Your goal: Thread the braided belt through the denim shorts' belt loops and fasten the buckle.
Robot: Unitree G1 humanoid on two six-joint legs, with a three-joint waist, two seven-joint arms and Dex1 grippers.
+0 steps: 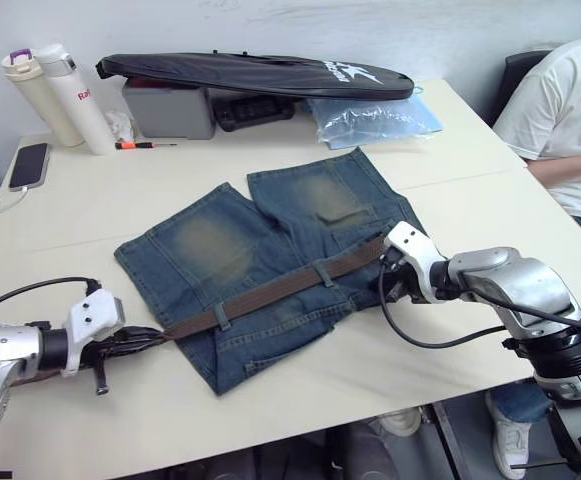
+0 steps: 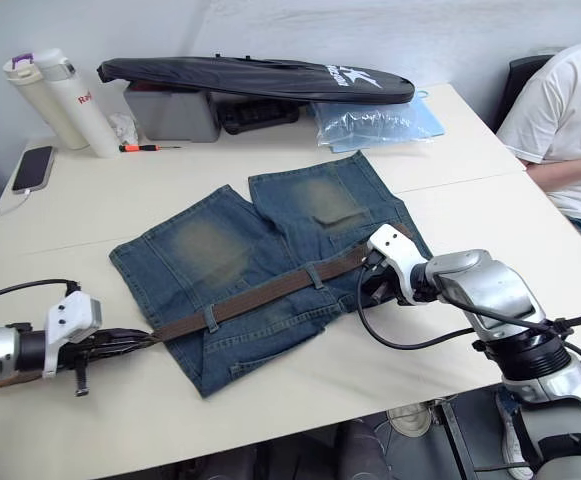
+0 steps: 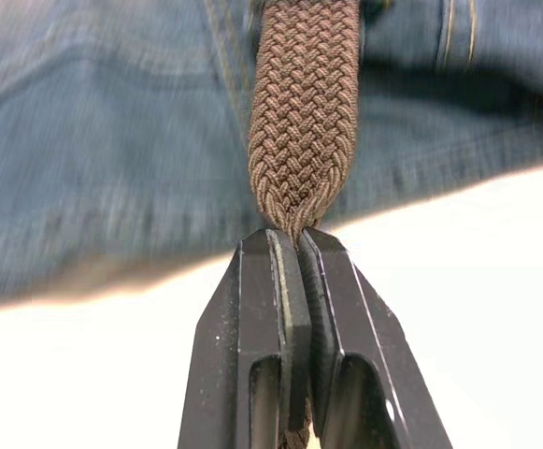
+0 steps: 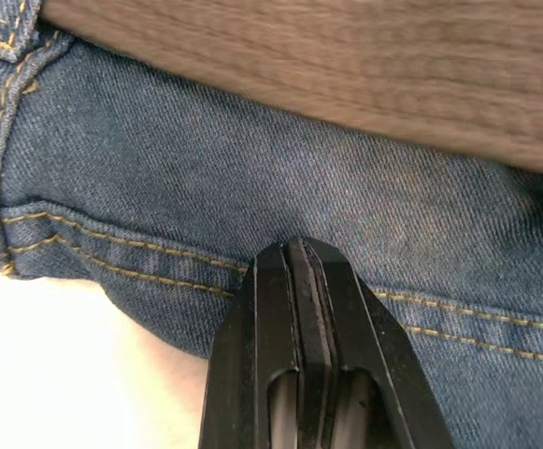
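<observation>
Two belt loops [image 1: 222, 318] on the waistband already carry the braided belt [image 1: 270, 291], which runs in a long diagonal across the centre of the frame, from lower left up toward the right. It lies along the waistband of the denim shorts [image 1: 270, 260], spread flat mid-table with the faded legs pointing toward the top of the frame. A second loop [image 1: 324, 272] sits further right along the strap.

At the belt's lower-left end, just off the shorts' edge, the left gripper [image 1: 140, 340] has its black fingers pressed together on the woven strap; the left wrist view shows the braid [image 3: 304, 122] pinched right between the fingers [image 3: 271, 318]. The buckle cannot be made out.

Over at the right end of the strap, the right gripper [image 1: 385, 280] sits down on the shorts beside the belt. In the right wrist view its fingers [image 4: 285, 318] are closed together against the denim near a stitched seam; whether any cloth is caught between them I cannot tell.

Further out, along the top of the frame: two white flasks [image 1: 55, 95] at upper left, a phone [image 1: 29, 165] beside them, a black zip bag [image 1: 255, 75] on a grey box [image 1: 168, 110], and a clear blue plastic bag [image 1: 370, 118]. A person in a white shirt [image 1: 560, 110] sits at the right edge, and the pale table [image 1: 450, 180] carries it all.
</observation>
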